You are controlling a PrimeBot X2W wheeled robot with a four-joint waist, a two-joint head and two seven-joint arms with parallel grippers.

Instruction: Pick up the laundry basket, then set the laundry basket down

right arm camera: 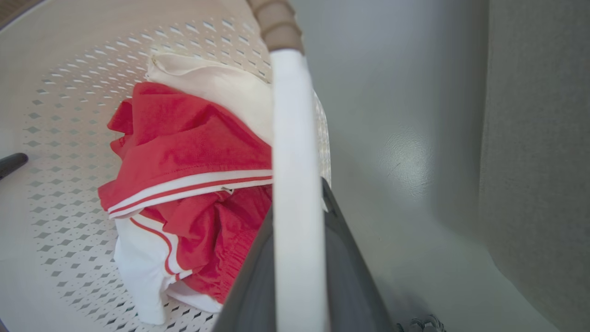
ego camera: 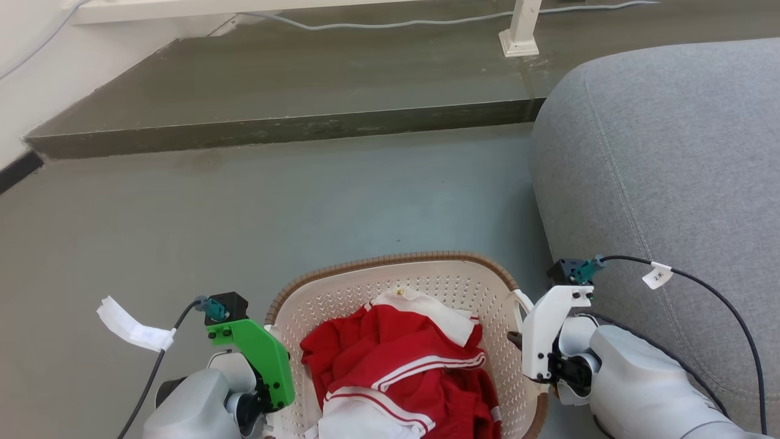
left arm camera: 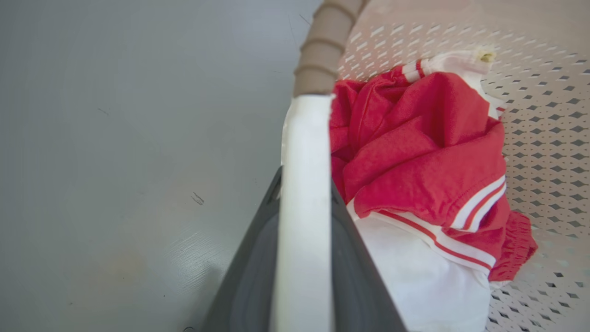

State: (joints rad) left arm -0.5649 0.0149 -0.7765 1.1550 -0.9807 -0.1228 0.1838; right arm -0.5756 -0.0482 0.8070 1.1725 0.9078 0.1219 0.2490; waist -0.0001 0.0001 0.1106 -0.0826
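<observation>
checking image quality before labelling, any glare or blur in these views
head view: evenly lit, sharp on the laundry basket; left wrist view: left handle blurred up close, pale sheen on the floor; right wrist view: right handle likewise blurred, floor sheen too.

Head view looks steeply down at the basket [ego camera: 390, 286] and floor [ego camera: 304, 207]; each wrist view hugs a handle [left arm camera: 304, 207], both sharing the clothes [right arm camera: 184, 152].

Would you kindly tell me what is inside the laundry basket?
A crumpled red garment with white stripes and white cloth lie in the laundry basket. Whatever lies beneath them cannot be seen.
</observation>
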